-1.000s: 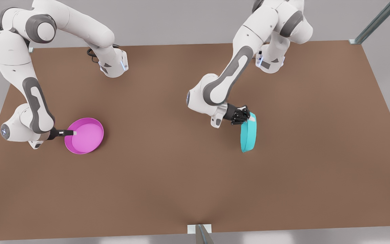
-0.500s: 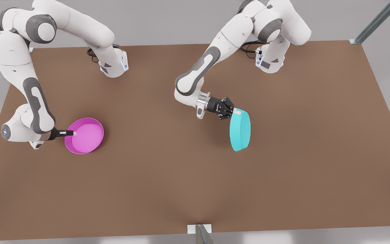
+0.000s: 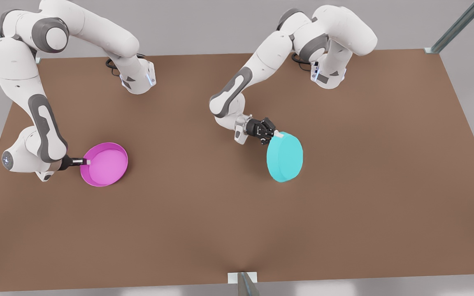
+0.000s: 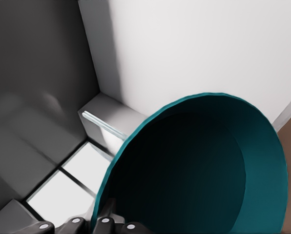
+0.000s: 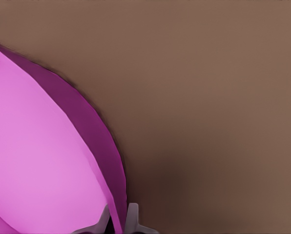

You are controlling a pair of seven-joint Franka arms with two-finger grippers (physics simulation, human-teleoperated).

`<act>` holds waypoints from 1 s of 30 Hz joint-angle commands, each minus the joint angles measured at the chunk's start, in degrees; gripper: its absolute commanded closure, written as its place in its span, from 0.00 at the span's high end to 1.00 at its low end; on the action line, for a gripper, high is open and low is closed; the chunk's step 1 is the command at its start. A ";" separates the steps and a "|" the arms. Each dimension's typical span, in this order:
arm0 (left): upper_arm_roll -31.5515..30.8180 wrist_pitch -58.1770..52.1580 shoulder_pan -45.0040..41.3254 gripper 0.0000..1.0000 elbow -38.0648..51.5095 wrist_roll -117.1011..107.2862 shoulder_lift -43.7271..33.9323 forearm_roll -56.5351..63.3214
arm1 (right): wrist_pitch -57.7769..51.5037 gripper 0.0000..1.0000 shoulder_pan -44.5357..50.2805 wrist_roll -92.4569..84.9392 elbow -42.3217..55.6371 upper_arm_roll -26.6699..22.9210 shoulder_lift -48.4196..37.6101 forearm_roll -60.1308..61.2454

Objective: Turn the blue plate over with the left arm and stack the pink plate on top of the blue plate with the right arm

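Note:
In the front view's right half, my left gripper is shut on the rim of the blue plate. It holds the plate tilted above the table with the flat underside turned up toward the camera. The left wrist view looks into the plate's dark hollow, with the left gripper pinching the rim. On the front view's left, my right gripper is shut on the near rim of the pink plate, which lies hollow side up, low over the table. In the right wrist view the right gripper straddles the pink plate's rim.
The brown table stretches wide between and in front of the two plates. Both arm bases stand at the far edge. A small metal bracket sits at the middle of the near edge.
The left arm has swung toward the front view's left and rolled the blue plate from edge-on to underside facing up. The pink plate has shifted slightly rightward in the right gripper.

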 commanded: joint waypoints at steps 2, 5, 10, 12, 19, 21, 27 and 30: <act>-0.81 -1.15 -0.08 0.21 1.42 -0.02 1.42 -1.43 | 0.06 0.21 0.01 0.16 -0.01 0.00 0.01 -0.49; -0.81 -1.59 -1.13 0.21 2.82 -0.02 3.00 -1.60 | 0.06 0.21 0.01 -0.89 0.08 0.09 -0.08 -0.49; -0.81 -1.94 -1.66 0.21 3.61 -0.55 4.58 -3.53 | -2.23 0.21 -0.78 -0.45 1.04 2.55 -0.61 0.39; -0.90 -1.94 -2.10 0.21 3.70 -0.81 4.76 -4.06 | -3.98 0.21 -0.17 -0.36 2.01 2.98 -0.70 1.70; -0.90 -1.86 -2.19 0.29 4.84 -0.64 5.46 -5.38 | -5.21 0.21 0.54 -0.36 4.03 5.36 -0.61 3.46; -0.90 -1.77 -2.19 0.70 4.84 -0.64 5.55 -5.65 | -6.62 0.21 0.54 -0.19 4.91 6.50 -0.61 3.46; -0.90 -1.86 -3.24 0.75 6.07 -0.72 6.43 -6.61 | -6.71 0.21 1.06 1.39 5.00 9.49 -0.61 4.70; -0.90 -1.94 -3.77 0.75 7.74 -0.46 6.96 -9.42 | -6.71 0.21 1.94 1.74 5.09 11.07 -0.61 5.05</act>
